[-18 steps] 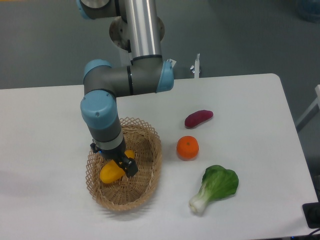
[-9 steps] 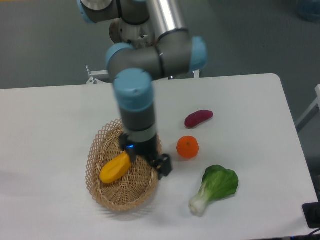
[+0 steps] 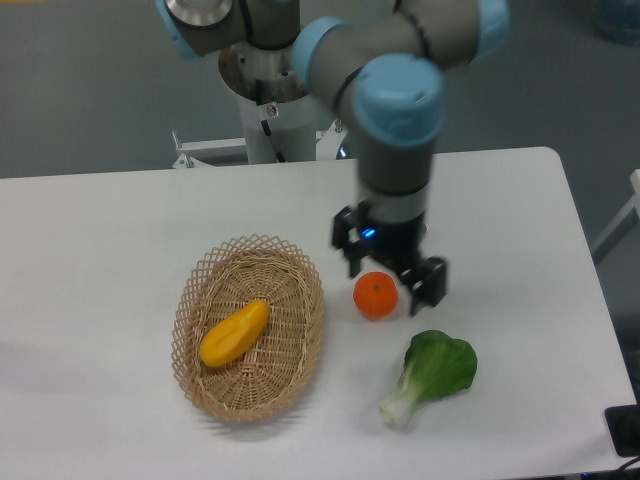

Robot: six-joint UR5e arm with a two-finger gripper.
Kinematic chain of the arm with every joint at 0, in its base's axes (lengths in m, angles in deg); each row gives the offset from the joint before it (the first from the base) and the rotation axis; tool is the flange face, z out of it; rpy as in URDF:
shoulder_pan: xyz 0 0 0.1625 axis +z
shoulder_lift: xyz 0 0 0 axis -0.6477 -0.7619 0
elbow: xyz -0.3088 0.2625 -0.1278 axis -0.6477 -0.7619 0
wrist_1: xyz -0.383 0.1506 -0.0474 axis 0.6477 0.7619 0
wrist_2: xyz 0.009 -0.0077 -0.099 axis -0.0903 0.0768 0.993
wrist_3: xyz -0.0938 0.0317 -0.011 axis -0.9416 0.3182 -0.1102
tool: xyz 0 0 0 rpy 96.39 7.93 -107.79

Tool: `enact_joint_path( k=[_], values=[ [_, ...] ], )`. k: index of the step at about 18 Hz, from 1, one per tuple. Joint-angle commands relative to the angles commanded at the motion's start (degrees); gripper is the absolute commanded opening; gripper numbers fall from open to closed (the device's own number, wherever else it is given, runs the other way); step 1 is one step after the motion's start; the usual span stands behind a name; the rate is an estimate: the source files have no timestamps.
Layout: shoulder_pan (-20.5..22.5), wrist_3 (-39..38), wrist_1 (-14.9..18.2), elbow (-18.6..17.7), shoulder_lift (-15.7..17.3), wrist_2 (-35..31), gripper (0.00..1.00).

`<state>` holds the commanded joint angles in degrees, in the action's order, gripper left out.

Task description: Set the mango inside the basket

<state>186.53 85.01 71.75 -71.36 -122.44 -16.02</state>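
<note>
At the lower edge of the frame, right of centre, a leafy green vegetable (image 3: 430, 375) lies on the white worktop (image 3: 100, 250), its pale stalk end pointing lower left. Left of it sits the basket (image 3: 249, 326), and the mango (image 3: 233, 333) lies inside on the woven floor, slanted from lower left to upper right, touched by nothing. Just above the green vegetable, the round orange (image 3: 375, 296) rests on the worktop, near the basket's right rim but apart from it. The gripper (image 3: 390, 267) hangs over the orange with its jaws spread wide and empty, one dark finger at the orange's upper left, the other at its right; they are well above the fruit and do not touch it. The arm's blue-capped wrist rises behind toward the upper centre and covers the spot where a purple-red vegetable lay half a second ago, so that is hidden now. Since then the arm has swung from the basket's right rim across to the orange, while the mango has stayed put.
</note>
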Motion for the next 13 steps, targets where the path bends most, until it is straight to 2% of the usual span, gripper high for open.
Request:
enact_joint_path(
  k=[4, 13],
  values=[
    [2.1, 3.7, 1.9, -0.1, 0.3, 0.4, 1.00],
    [3.5, 3.7, 2.1, -0.2, 1.0, 2.7, 1.00]
  ],
)
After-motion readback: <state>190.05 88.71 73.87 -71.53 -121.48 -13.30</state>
